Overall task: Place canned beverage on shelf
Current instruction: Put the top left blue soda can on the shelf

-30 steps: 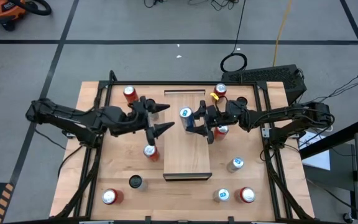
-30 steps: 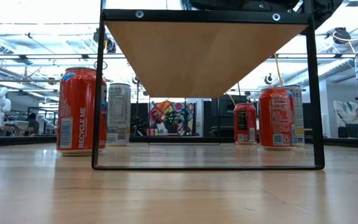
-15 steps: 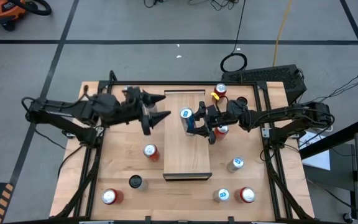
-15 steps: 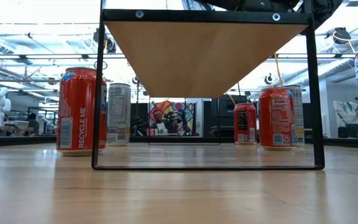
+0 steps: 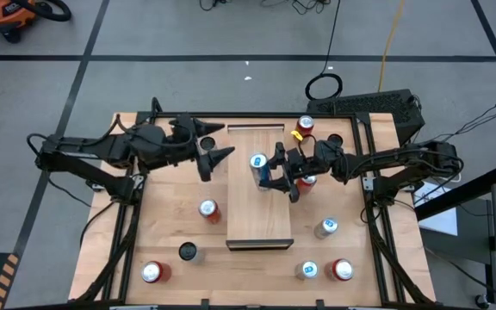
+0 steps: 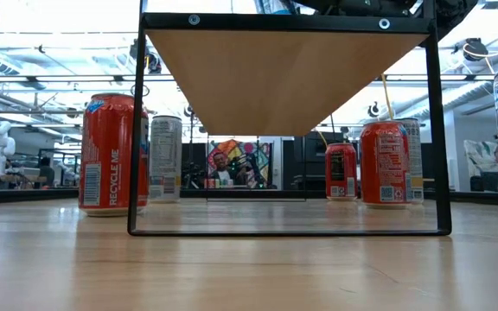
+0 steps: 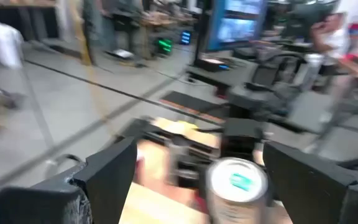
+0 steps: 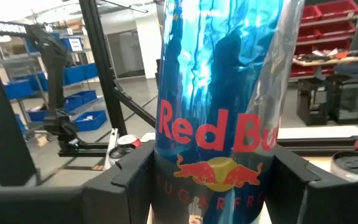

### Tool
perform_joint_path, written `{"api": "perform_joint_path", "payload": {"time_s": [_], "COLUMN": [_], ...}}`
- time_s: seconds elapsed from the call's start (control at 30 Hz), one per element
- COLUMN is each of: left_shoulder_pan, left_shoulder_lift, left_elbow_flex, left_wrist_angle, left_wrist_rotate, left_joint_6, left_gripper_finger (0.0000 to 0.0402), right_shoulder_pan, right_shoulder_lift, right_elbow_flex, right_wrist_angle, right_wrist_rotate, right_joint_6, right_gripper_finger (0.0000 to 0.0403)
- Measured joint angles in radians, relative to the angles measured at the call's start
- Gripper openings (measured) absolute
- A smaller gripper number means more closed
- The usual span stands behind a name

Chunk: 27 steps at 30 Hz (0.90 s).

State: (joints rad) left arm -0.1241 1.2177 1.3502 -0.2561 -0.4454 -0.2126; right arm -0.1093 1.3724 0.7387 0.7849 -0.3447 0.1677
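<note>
Left claw (image 5: 216, 142) pulled back, spread, empty; right claw (image 5: 269, 173) still pinching blue can (image 5: 257, 164) over shelf (image 5: 261, 215).

Both arms are dark, nearly black, built of slim tubular links joined by thicker rounded joints, with thin black cables running along them. The left claw (image 5: 213, 141) ends in two tapering, pointed fingers (image 7: 107, 174) with a matte, slightly grainy black surface and flat, angular faces. The right claw (image 5: 273, 179) looks alike: its fingers (image 8: 293, 173) are blocky black plates with bevelled edges. Each arm rises from a chunky black base beside the worktop (image 5: 171, 226), one at either side edge.
</note>
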Motion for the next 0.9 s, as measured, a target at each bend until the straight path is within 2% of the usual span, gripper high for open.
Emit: {"api": "perform_joint_path", "payload": {"time_s": [0.1, 0.3, 0.47, 0.57, 0.77, 0.9], "left_shoulder_pan": [-0.001, 0.0, 0.003, 0.009, 0.071, 0.108], "left_shoulder_lift": [0.033, 0.091, 0.115, 0.12, 0.149, 0.173], "left_elbow_flex": [-0.001, -0.002, -0.002, -0.002, -0.002, -0.003], "left_wrist_angle": [-0.025, -0.021, 0.004, 0.016, 0.013, 0.024], "left_wrist_rotate": [0.081, 0.144, 0.221, 0.229, 0.293, 0.364], "left_joint_6": [-0.018, -0.018, -0.086, -0.089, -0.07, -0.056], "left_gripper_finger": [0.0352, 0.0352, 0.0352, 0.0353, 0.0392, 0.0394], "right_shoulder_pan": [0.0, 0.0, 0.0, 0.0, 0.0, 0.0], "right_shoulder_lift": [0.0, 0.0, 0.0, 0.0, 0.0, 0.0], "right_elbow_flex": [0.0, 0.0, 0.0, 0.0, 0.0, 0.0], "right_wrist_angle": [0.0, -0.003, -0.004, -0.003, -0.003, -0.003], "right_wrist_rotate": [0.001, 0.001, 0.002, 0.002, 0.002, 0.002], "right_joint_6": [-0.052, -0.111, -0.128, -0.128, -0.123, -0.102], "right_gripper_finger": [0.0204, 0.0204, 0.0204, 0.0204, 0.0204, 0.0204]}}
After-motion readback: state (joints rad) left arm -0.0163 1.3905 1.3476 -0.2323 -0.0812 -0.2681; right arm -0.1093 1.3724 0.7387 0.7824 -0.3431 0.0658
